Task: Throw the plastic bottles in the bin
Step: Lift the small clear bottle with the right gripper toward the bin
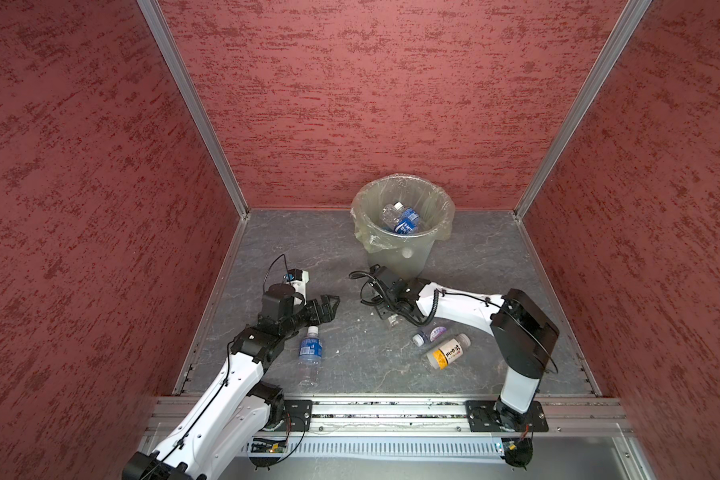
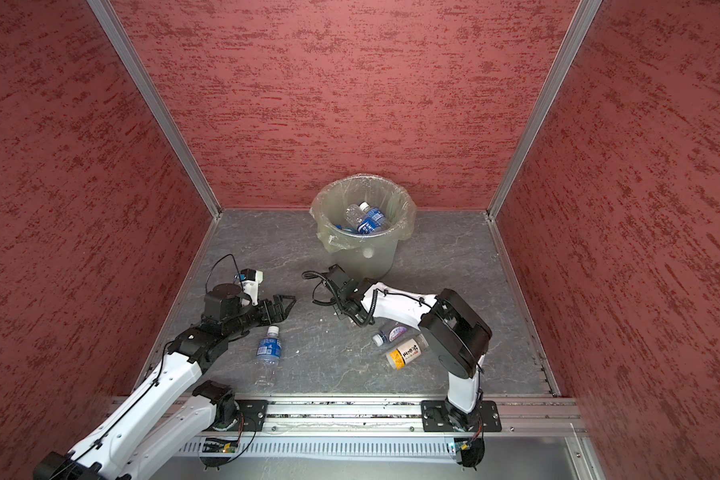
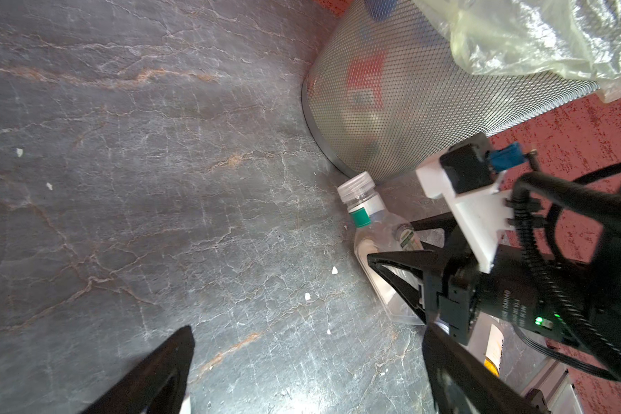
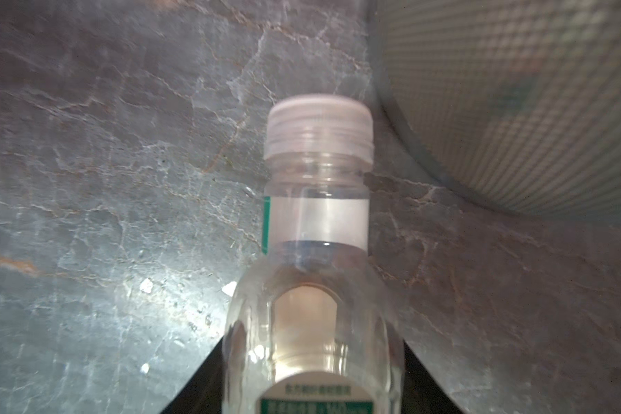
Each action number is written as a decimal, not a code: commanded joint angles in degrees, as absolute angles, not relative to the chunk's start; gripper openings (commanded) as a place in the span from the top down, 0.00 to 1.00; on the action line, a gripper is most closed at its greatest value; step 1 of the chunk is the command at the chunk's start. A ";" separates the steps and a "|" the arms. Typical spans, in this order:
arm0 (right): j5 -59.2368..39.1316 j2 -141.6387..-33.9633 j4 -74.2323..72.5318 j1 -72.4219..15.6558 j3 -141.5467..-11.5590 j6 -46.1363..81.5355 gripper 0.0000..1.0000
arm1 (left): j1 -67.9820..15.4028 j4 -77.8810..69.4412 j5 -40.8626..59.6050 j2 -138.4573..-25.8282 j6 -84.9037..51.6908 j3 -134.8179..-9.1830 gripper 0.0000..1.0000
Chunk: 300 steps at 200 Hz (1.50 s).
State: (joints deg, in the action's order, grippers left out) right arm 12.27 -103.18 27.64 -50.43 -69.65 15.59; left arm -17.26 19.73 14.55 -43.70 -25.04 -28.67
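Left tool (image 1: 333,306) wide; right tool (image 4: 314,351) clamps green-label bottle (image 4: 318,215) beside bin (image 1: 404,253).

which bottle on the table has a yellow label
The black-lettered bottle nearest the right arm's base; the blue-label bottle, purple-label bottle and green-label bottle lack yellow.

Tabletop (image 1: 495,257): grey stone-look slab with pale and rusty veins, spread before me.
Bin (image 1: 404,253): stands upright at the far middle.
Green-label bottle (image 3: 373,229): on its side, cap just beside the bin's foot.
Blue-label bottle (image 1: 309,351): lying on my left, cap pointing away from me.
Purple-label bottle (image 1: 431,333), yellow-label bottle (image 1: 447,352): lying just beside each other on my right.
White crumbs (image 3: 334,270): a few, scattered mid-slab.
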 commanded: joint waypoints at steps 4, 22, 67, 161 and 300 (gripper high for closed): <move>14.80 -97.50 25.56 -51.90 -67.63 15.73 0.46 | -16.74 20.81 15.04 -42.30 -24.77 -28.20 0.01; 15.73 -93.88 23.73 -53.01 -65.40 15.91 0.46 | -16.82 21.66 15.04 -41.61 -24.83 -28.22 0.01; 20.29 -82.14 19.16 -55.42 -58.32 17.55 0.46 | -16.91 24.43 14.50 -39.74 -24.43 -28.65 0.00; 32.31 -54.62 12.54 -60.97 -44.70 16.97 0.46 | -19.43 24.87 14.17 -40.50 -25.05 -29.00 0.01; 40.90 -37.00 4.64 -61.38 -39.72 8.26 0.44 | -30.53 21.61 8.25 -47.58 -23.88 -33.28 0.01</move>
State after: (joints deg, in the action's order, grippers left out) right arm 37.95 -36.23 8.12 -61.01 -37.85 10.72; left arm -29.54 23.73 9.69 -46.46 -25.02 -31.07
